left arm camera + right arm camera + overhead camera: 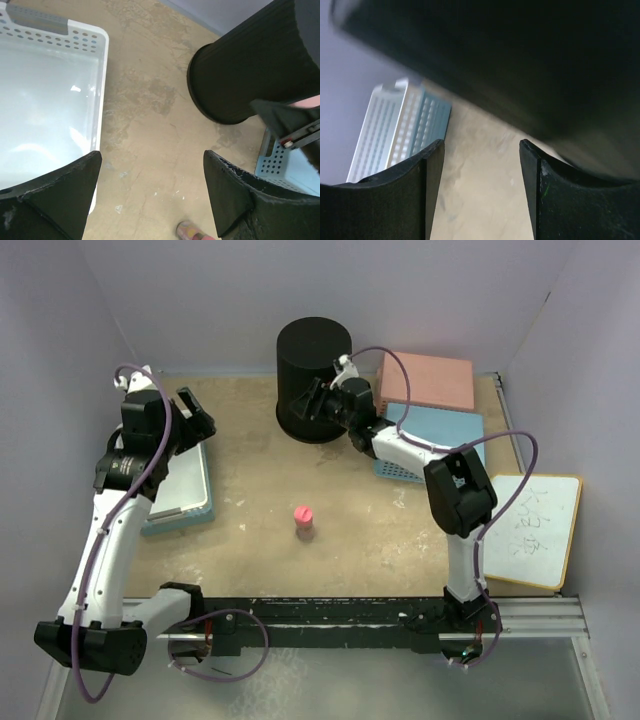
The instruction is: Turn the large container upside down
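Note:
The large container (313, 380) is a tall round black bin at the back middle of the table. It stands with its wide rolled rim down on the table and its closed end up. My right gripper (312, 400) is open and empty, close against the bin's front right side. In the right wrist view the bin (520, 60) fills the top, blurred, and bare table shows between the fingers of the gripper (480, 190). My left gripper (195, 418) is open and empty over the far right corner of the white basket. The left wrist view shows the bin (250, 75) ahead to the right.
A white basket (175, 485) lies at the left. A pink basket (425, 380) and a blue basket (440, 435) lie right of the bin. A small pink object (303, 521) stands mid-table. A whiteboard (530, 530) lies at the right edge.

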`<state>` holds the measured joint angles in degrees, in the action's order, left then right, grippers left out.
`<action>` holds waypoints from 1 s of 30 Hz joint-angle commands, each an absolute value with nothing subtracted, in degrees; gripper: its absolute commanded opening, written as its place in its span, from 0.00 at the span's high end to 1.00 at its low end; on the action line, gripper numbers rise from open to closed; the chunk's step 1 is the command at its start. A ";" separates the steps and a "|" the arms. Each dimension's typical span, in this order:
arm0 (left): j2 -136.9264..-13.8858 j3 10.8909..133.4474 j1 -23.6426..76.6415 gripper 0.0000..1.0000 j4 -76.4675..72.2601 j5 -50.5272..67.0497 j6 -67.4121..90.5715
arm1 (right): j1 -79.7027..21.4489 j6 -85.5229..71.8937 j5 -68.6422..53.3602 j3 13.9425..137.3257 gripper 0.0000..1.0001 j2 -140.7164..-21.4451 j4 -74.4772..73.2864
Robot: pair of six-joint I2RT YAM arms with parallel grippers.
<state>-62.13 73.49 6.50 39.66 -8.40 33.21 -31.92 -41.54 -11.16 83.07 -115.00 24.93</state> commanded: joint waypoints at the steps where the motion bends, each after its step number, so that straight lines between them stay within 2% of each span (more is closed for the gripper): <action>1: -62.21 72.39 6.42 0.20 42.00 -11.59 30.97 | -29.36 -44.22 -5.50 89.50 0.35 -115.53 27.97; 6: -67.37 68.69 6.44 0.20 42.52 -17.23 29.21 | -29.27 -41.22 -6.68 83.32 0.33 -109.11 27.04; 14: -79.77 66.65 6.46 0.23 38.03 -21.40 29.35 | -29.05 -33.65 -4.43 65.66 0.29 -90.57 20.97; 20: -82.70 65.03 6.42 0.58 34.72 -21.00 29.16 | -28.07 -30.95 -2.82 57.82 0.30 -81.46 15.43; 23: -83.21 64.47 6.42 0.71 34.12 -21.30 28.58 | -27.50 -28.55 -3.34 56.46 0.33 -80.13 14.80; 26: -83.73 65.57 6.43 0.93 35.14 -22.06 27.73 | -26.77 -27.76 -3.27 57.13 0.32 -80.40 12.97; 28: -83.33 66.30 6.42 0.94 35.53 -22.83 27.28 | -26.57 -27.69 -3.70 57.65 0.32 -80.78 12.84; 29: -83.09 66.55 6.42 0.92 35.51 -23.17 27.05 | -26.55 -27.62 -3.90 57.97 0.32 -80.98 12.76; 30: -83.00 66.69 6.42 0.86 35.53 -23.46 26.88 | -26.54 -27.60 -4.01 58.23 0.31 -81.09 12.76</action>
